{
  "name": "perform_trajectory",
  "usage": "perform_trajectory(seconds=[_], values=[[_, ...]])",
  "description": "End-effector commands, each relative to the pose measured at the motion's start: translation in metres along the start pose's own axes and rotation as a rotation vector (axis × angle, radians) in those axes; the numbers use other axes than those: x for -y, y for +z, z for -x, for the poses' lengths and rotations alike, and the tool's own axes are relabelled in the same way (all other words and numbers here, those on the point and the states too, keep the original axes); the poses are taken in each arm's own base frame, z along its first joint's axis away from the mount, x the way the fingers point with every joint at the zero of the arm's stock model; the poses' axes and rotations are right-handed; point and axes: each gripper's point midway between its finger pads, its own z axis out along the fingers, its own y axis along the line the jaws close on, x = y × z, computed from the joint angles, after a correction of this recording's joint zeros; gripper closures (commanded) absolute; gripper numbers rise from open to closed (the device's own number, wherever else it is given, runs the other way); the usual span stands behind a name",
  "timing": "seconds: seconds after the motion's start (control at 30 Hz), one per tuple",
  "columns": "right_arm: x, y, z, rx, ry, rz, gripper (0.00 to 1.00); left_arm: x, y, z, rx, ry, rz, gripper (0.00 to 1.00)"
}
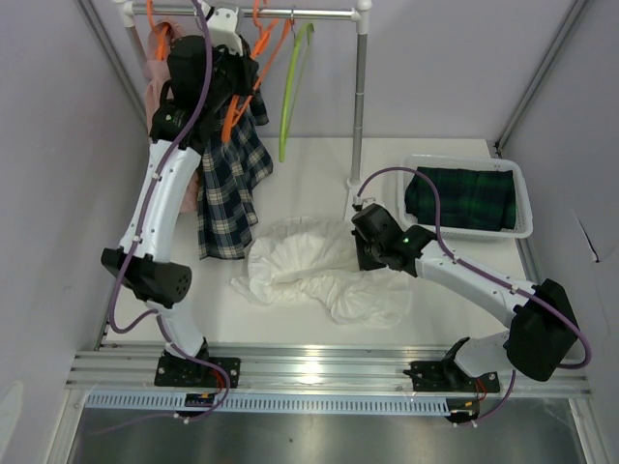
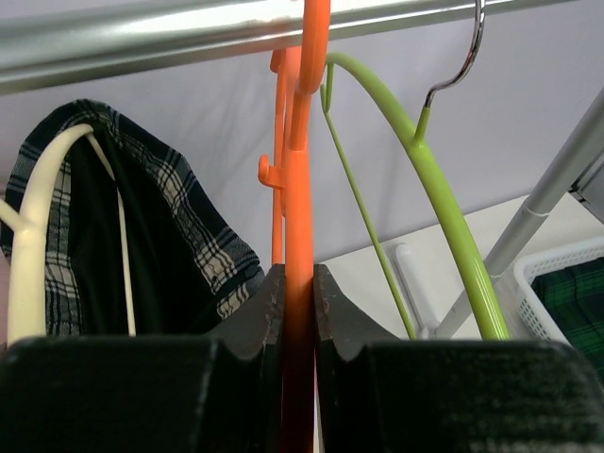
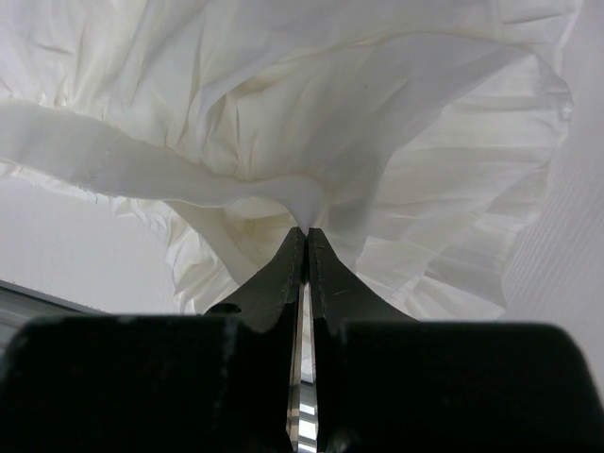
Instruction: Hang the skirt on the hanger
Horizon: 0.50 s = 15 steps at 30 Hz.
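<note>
Left claw (image 2: 298, 283): clamped on orange hanger (image 2: 298, 189), just under rail (image 2: 142, 42).
Right claw (image 3: 304, 236): pinching white skirt (image 3: 330, 104), well apart from rail.

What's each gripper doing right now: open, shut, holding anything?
Left gripper: closed on the orange hanger.
Right gripper: closed, pinching a fold of the white skirt.
</note>
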Motion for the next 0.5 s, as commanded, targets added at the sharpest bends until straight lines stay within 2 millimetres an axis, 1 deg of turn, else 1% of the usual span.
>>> perform_trajectory(seconds=[0.0,0.03,0.2,0.33,0.47], values=[[-0.003,-0.005,0.01,0.039,-0.005,0.023,0.95,-0.002,-0.04,0.055,0.147,-0.025,0.02,1.0],[-0.003,-0.005,0.011,0.039,-0.006,0.022,0.95,-0.002,-0.036,0.041,0.12,-0.03,0.02,1.0],[-0.003,-0.006,0.01,0.04,-0.005,0.022,0.95,0.002,-0.046,0.038,0.114,-0.031,0.006,1.0],[-0.001,-0.006,0.009,0.037,-0.003,0.016,0.95,0.003,-0.06,0.044,0.133,-0.026,0.006,1.0],[0.0,-0.006,0.007,0.034,-0.004,0.016,0.95,0.004,-0.069,0.048,0.134,-0.026,0.003,1.0]])
